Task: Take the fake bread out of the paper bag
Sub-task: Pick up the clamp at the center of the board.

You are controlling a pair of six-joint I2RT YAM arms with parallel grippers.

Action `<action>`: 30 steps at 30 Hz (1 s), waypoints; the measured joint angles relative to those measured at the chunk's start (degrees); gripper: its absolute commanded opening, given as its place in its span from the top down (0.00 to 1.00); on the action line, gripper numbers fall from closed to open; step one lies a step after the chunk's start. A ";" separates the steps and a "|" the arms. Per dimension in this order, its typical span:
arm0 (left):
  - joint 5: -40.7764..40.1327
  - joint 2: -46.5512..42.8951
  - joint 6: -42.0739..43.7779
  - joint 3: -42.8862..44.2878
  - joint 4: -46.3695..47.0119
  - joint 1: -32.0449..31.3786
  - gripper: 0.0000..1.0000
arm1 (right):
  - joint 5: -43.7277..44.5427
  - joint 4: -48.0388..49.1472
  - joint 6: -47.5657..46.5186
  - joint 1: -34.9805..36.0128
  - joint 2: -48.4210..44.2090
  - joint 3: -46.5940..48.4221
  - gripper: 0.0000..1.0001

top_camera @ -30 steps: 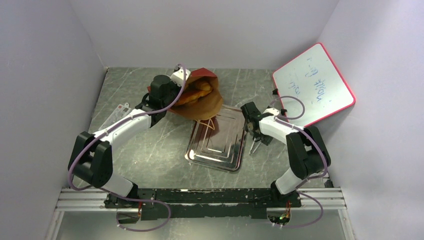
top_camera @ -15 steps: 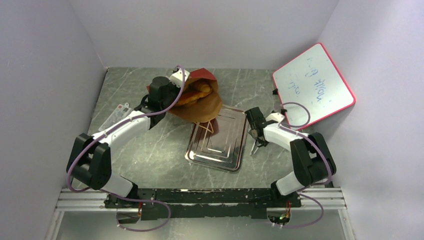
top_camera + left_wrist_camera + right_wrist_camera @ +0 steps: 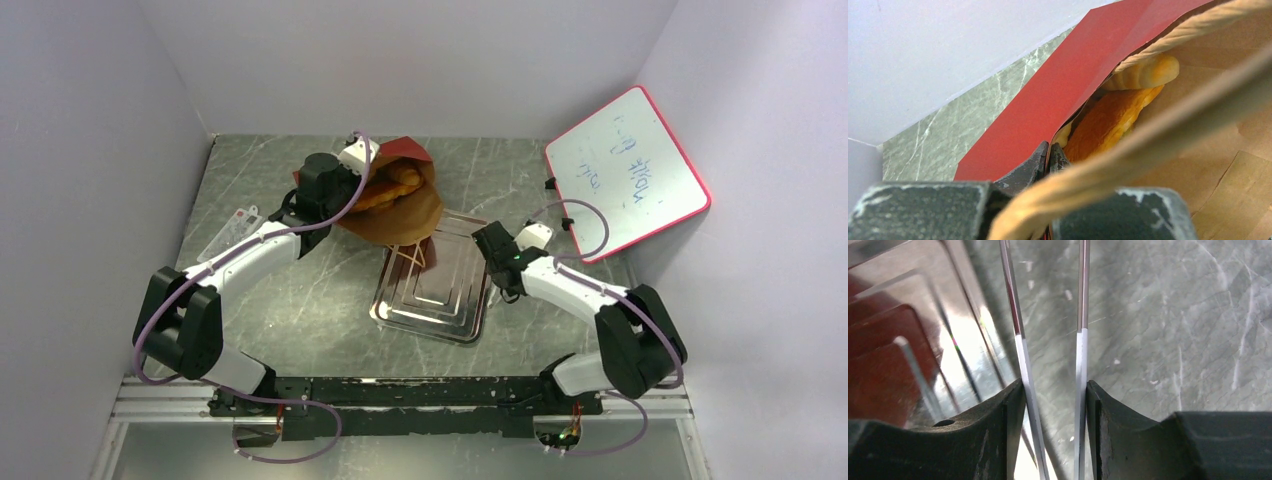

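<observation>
The paper bag (image 3: 410, 212) lies on its side at the back of the table, its brown inside facing the tray. Glossy golden fake bread (image 3: 392, 185) rests inside it. The left wrist view shows an orange loaf (image 3: 1108, 122) and a paler croissant (image 3: 1148, 72) behind the red bag wall (image 3: 1073, 75). My left gripper (image 3: 1049, 150) is shut on the bag's rim, with a tan cord handle (image 3: 1148, 145) running across the near view. My right gripper (image 3: 1054, 385) sits at the tray's right edge (image 3: 500, 272), its jaws closing on the two thin metal arms of a pair of tongs (image 3: 1020, 355).
A silver metal tray (image 3: 440, 310) lies at the table's centre, and the bag's lower edge overlaps its far left corner. A red-framed whiteboard (image 3: 625, 180) leans at the back right. A clear plastic packet (image 3: 230, 230) lies at the left.
My right gripper has moved left toward the tray's edge and its jaws have closed in on the tongs. The left gripper still grips the bag rim, unmoved.
</observation>
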 measured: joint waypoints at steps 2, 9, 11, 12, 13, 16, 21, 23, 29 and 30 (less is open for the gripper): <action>-0.07 0.00 0.22 0.00 0.00 0.00 0.93 | 0.85 -1.03 0.07 2.08 -1.11 0.81 0.56; -0.09 0.00 0.59 0.11 0.07 0.00 0.93 | 1.44 -2.86 -0.20 5.73 -8.00 0.74 0.63; -0.09 0.00 0.72 0.09 0.04 0.00 0.93 | 1.46 -3.26 -0.26 6.78 -10.29 0.33 0.63; -0.09 0.00 0.79 0.11 0.04 0.00 0.93 | 1.49 -3.63 -0.24 7.39 -11.21 0.11 0.62; -0.09 0.00 0.83 0.09 0.04 0.00 0.93 | 1.60 -4.00 -0.17 7.93 -11.76 -0.02 0.62; -0.09 0.00 1.09 0.09 0.04 0.00 0.93 | 2.62 -5.88 0.17 10.49 -12.83 -0.09 0.62; -0.09 0.00 1.88 0.09 0.07 0.00 0.93 | 5.09 -10.32 1.68 14.93 -13.75 0.11 0.62; -0.02 0.00 2.08 0.09 0.17 0.00 0.93 | 5.77 -11.78 2.32 16.15 -14.58 0.37 0.62; 0.07 0.00 2.32 -0.52 1.11 0.04 0.93 | 7.58 -15.82 3.87 18.58 -19.02 1.79 0.62; 0.07 0.00 2.32 -0.57 1.29 0.07 0.93 | 7.69 -16.37 3.98 18.82 -19.50 2.34 0.62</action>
